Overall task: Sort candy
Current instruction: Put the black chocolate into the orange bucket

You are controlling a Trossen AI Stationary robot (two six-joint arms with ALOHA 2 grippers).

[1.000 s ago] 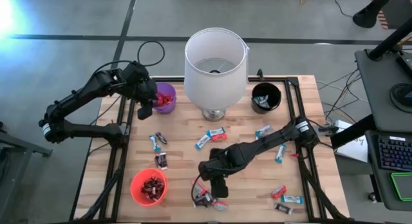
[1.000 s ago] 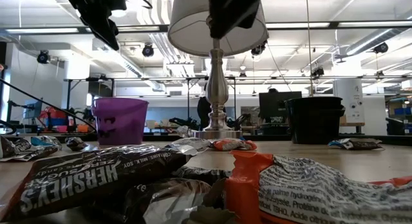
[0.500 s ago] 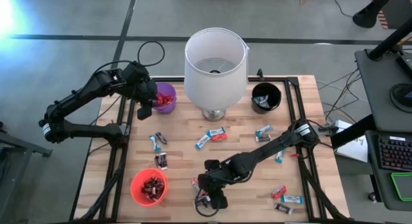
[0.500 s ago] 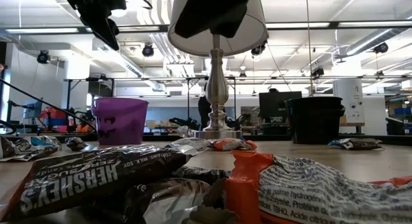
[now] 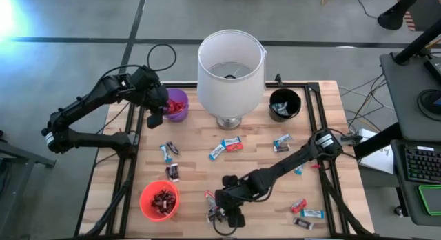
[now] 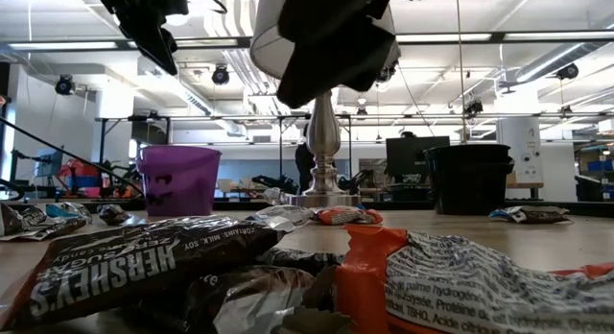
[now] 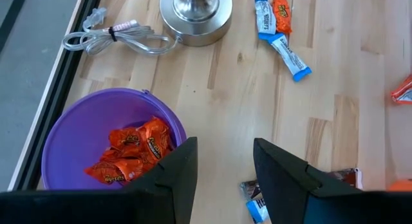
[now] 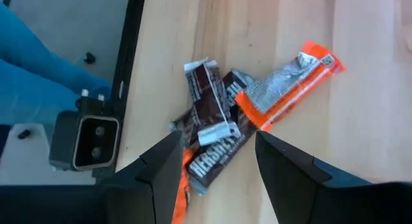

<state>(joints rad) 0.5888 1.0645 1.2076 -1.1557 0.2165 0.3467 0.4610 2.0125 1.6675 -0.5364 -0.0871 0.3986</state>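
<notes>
A robotics lab or open workshop hall, not a home.

Past the wooden table (image 6: 537, 240) the low view shows a large room with exposed ceiling ducts (image 6: 245, 70), strip lights (image 6: 537, 77) and spot lamps (image 6: 64, 84). Benches with monitors (image 6: 417, 156) and gear stand far off. From above: grey concrete floor (image 5: 69, 19), black frame rails (image 5: 131, 157), loose cables (image 5: 162, 57), and a desk with keyboard (image 5: 422, 164) beyond the right arm's base.

Grey concrete floor (image 5: 69, 19) around the wooden table (image 5: 200, 140), dark seam lines crossing it. Beside the table: a desk with keyboard (image 5: 422, 164). Beyond the table: open workshop, white ceiling with pipes and spot lamps (image 6: 65, 84), monitors (image 6: 416, 156) on benches.
</notes>
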